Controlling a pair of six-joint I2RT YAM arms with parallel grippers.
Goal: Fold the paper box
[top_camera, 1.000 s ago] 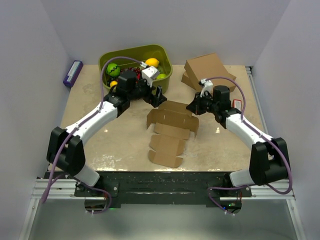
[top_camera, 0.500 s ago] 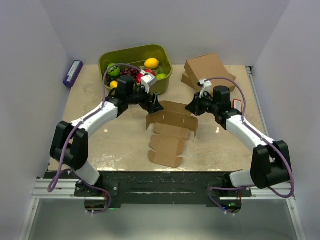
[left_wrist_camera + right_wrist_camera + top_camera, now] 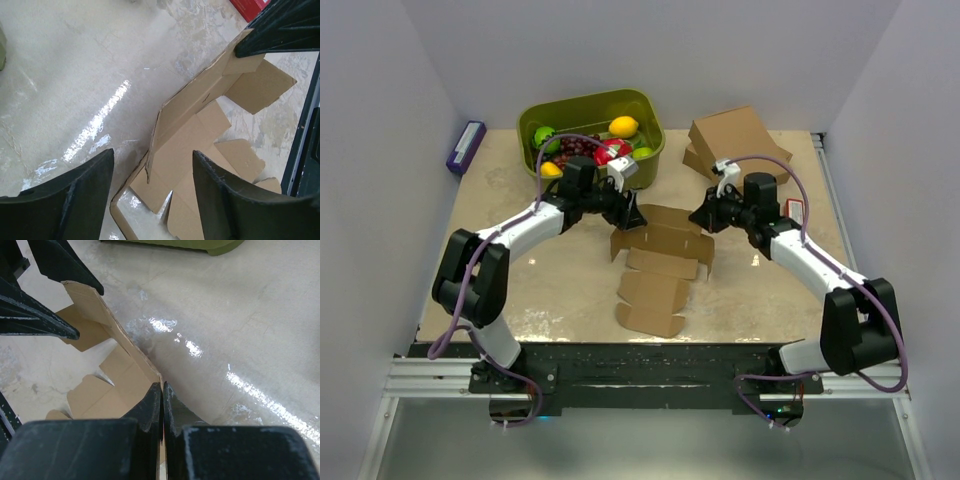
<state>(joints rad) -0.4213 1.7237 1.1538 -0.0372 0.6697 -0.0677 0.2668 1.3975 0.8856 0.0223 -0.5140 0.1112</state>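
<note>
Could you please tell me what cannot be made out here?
Top view: how the right hand grips the cardboard box blank, hidden under the hand itself.
Left wrist view: the blank's near panels, cut off by the bottom edge.
Top view: the label on the purple box, too small to read.

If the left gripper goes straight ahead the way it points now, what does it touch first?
The left gripper would most likely meet the raised flap of the paper box first; its near end stands right ahead, in line with the open jaws. Depth is hard to judge.
</note>
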